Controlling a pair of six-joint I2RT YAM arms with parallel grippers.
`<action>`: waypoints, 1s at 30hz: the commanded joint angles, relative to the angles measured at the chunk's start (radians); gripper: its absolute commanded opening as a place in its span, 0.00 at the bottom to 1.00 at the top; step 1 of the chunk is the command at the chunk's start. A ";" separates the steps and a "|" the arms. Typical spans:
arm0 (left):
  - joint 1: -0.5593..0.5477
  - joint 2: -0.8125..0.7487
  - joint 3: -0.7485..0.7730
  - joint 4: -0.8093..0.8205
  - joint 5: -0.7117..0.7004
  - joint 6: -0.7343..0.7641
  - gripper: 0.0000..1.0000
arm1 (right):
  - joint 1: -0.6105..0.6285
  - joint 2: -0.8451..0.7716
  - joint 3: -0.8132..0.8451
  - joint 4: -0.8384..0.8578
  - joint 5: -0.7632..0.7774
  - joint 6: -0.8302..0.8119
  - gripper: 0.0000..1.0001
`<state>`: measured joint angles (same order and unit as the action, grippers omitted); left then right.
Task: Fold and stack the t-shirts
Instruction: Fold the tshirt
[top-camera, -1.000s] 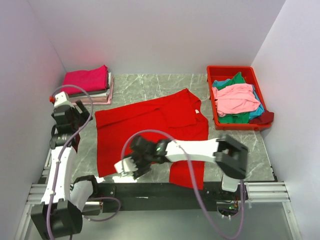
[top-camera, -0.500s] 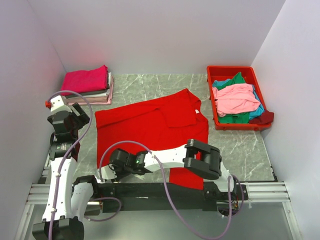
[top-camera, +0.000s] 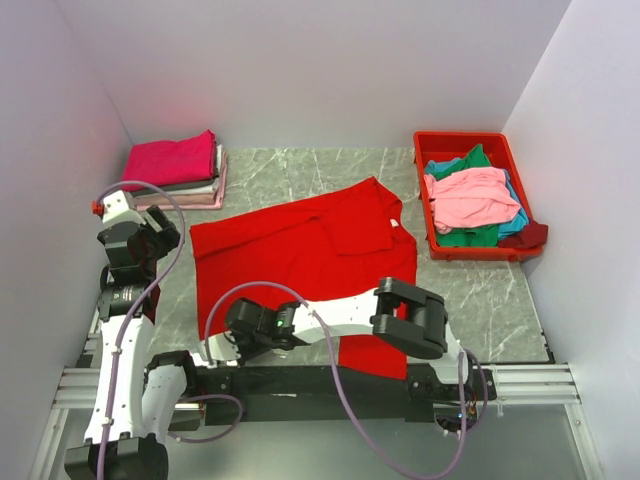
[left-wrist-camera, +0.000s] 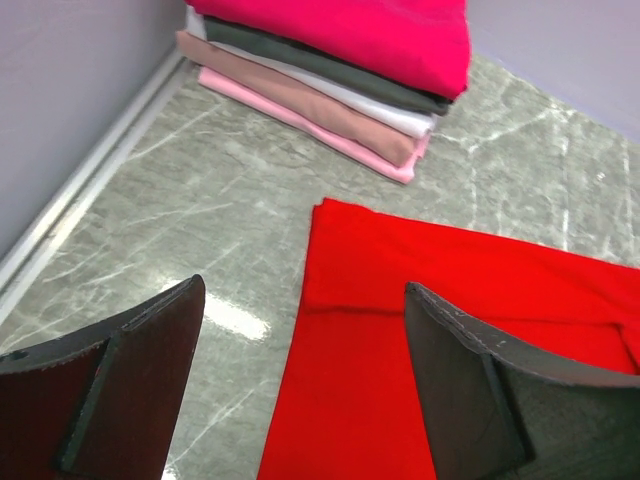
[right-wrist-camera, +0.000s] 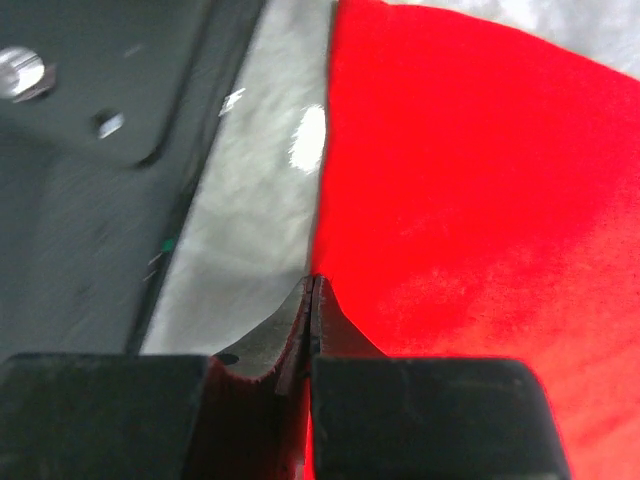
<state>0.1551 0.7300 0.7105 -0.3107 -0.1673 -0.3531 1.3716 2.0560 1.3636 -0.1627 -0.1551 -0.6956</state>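
Right fingers (right-wrist-camera: 310, 300) closed at the red shirt's (top-camera: 300, 250) near-left edge, pinch unclear; left fingers (left-wrist-camera: 425, 325) wide open, empty, above the worktop (left-wrist-camera: 200, 200).

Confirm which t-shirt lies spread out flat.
The large bright red cloth t-shirt, mid-table. The others sit folded in the back-left stack or heaped in the red plastic bin.

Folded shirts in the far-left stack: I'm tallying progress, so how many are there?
5, stacked top to bottom: magenta, dark grey, white, dusty pink, light pink at the bottom. Thin layers may be hidden.
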 joint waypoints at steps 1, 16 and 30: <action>-0.003 -0.001 0.009 0.048 0.067 0.000 0.85 | -0.002 -0.108 -0.056 -0.054 -0.122 0.007 0.00; -0.115 0.443 0.193 0.147 0.554 -0.006 0.78 | -0.020 -0.347 -0.173 -0.291 -0.302 -0.085 0.66; -0.431 1.386 1.056 -0.054 0.630 0.213 0.68 | -0.902 -0.891 -0.349 -0.197 -0.460 0.191 0.98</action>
<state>-0.2276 1.9923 1.6409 -0.3046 0.3836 -0.2176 0.5812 1.2652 1.1004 -0.4519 -0.5430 -0.7021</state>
